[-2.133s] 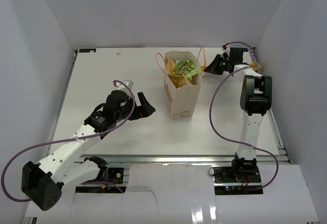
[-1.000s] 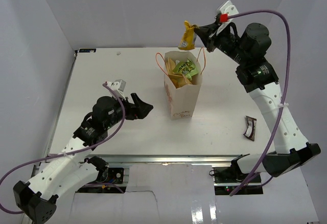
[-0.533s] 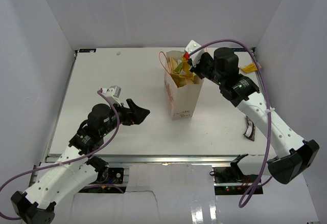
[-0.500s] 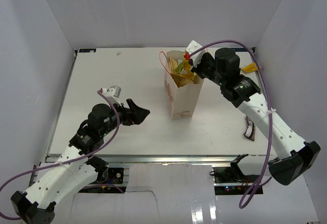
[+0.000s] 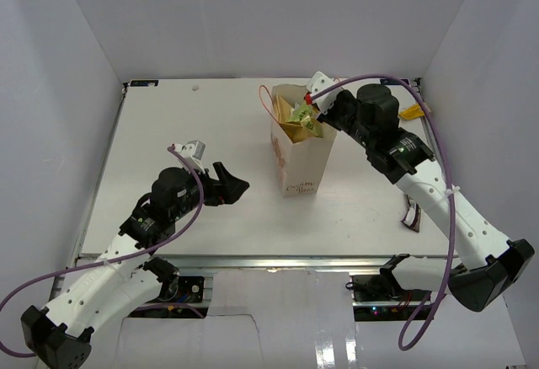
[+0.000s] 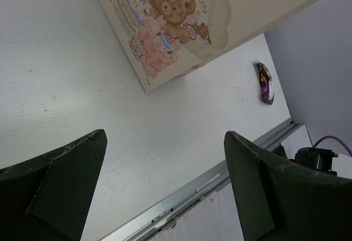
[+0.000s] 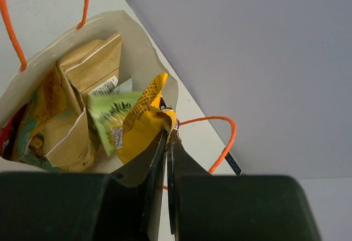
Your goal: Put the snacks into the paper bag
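The cream paper bag [image 5: 301,163] stands upright at mid-table with orange cord handles. It also shows in the left wrist view [image 6: 236,10] and, from above, in the right wrist view [image 7: 144,45]. My right gripper [image 5: 318,118] is shut on a small yellow packet [image 7: 137,128] and holds it at the bag's mouth, by the right rim. A green packet [image 7: 107,111] and tan packets [image 7: 96,65] lie inside the bag. My left gripper [image 5: 236,185] is open and empty, left of the bag and apart from it. A dark brown-and-white packet [image 5: 411,213] lies on the table to the right.
Another yellow packet [image 5: 411,112] lies at the back right near the wall. White walls close in the table on three sides. The metal rail [image 6: 181,197] runs along the table's front edge. The dark packet also shows in the left wrist view [image 6: 265,81].
My right gripper lifted a yellow packet from the back right, swung it high behind the bag, then lowered it to the bag's mouth. My left arm shifted slightly and stayed open.
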Action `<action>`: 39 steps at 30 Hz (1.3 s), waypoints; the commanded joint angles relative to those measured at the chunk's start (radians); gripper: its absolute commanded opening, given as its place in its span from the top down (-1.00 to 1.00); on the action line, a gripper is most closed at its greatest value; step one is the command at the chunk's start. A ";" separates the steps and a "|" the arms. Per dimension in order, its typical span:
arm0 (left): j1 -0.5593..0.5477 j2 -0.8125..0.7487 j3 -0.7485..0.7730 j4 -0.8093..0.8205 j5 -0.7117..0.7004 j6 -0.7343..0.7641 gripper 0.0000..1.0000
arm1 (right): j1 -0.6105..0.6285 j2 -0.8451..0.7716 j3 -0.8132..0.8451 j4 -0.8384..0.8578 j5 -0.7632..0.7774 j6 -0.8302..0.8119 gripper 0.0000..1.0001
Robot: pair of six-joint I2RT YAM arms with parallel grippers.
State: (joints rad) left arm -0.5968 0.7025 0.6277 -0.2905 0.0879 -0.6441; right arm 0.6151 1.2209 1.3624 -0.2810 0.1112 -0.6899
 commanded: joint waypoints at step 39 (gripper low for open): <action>0.005 -0.026 0.049 0.011 0.007 0.015 -0.96 | -0.518 0.009 0.112 -0.277 -0.313 0.438 -0.68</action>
State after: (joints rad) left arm -0.5968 0.6918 0.6315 -0.2836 0.0879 -0.6365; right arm 0.2108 1.1973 1.5475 -0.4210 -0.1261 -0.3882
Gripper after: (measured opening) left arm 0.979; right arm 0.842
